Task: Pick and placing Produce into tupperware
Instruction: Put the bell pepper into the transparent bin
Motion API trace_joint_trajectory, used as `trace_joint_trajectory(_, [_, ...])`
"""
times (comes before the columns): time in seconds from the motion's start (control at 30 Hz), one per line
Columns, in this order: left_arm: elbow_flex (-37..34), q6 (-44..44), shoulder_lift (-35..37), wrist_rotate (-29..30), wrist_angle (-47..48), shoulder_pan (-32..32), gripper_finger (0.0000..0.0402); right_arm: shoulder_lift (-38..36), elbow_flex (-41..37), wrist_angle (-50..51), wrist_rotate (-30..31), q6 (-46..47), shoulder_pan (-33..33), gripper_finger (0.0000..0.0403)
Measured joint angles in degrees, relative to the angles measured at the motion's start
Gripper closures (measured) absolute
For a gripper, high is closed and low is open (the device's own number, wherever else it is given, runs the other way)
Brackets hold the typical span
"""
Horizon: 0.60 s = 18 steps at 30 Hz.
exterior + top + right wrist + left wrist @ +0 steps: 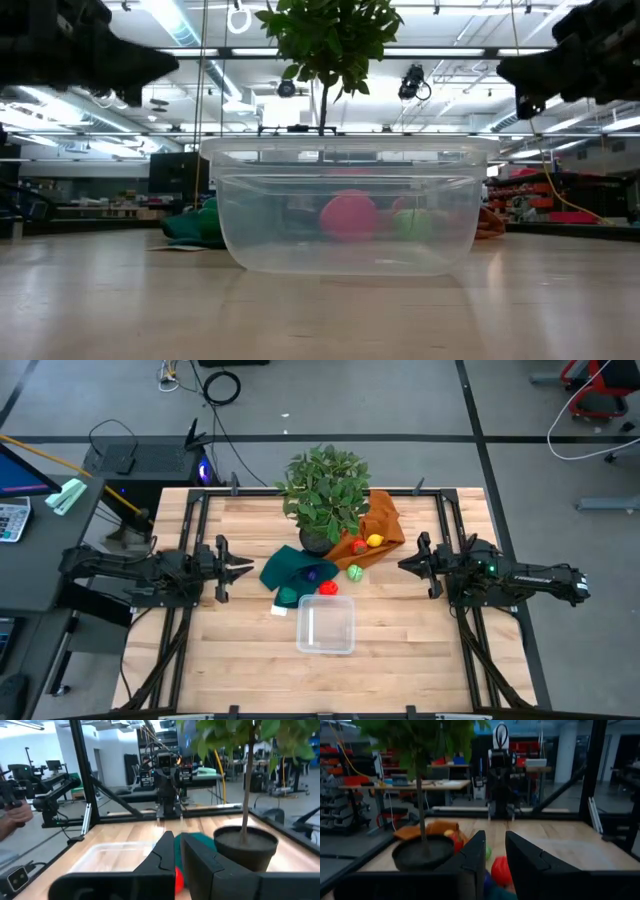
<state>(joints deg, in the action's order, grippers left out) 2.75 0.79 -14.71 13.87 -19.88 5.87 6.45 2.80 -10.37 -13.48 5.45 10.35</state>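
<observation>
The tupperware (325,627) sits empty at the front centre of the bench (400,650), just in front of the red produce (328,588). Green produce (354,571) lies beside it; yellow produce (375,541) rests on the orange cloth (385,520) by the plant (323,485). Green cloth (290,568) lies left of these. Left gripper (240,569) and right gripper (405,564) hang at either side, the left part open, the right shut, holding nothing.

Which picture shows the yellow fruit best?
The high view: the yellow fruit lies in plain sight on the orange cloth beside the plant pot. The left wrist view shows only a yellow sliver behind the pot. The low and right wrist views don't show it.
</observation>
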Motion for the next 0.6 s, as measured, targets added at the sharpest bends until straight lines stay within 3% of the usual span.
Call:
trace_joint_trajectory(0.27, [5.67, 2.99, 0.15, 1.54, 6.50, -0.02, 0.0322, 6.12, 10.31, 5.90, 0.71, -3.78, 0.00, 0.0402])
trace_joint_trajectory(0.6, [6.25, 5.78, -1.36, 4.85, 9.98, -0.01, 0.0324, 26.73, 31.58, 25.98, 4.17, -10.37, 0.00, 0.0402])
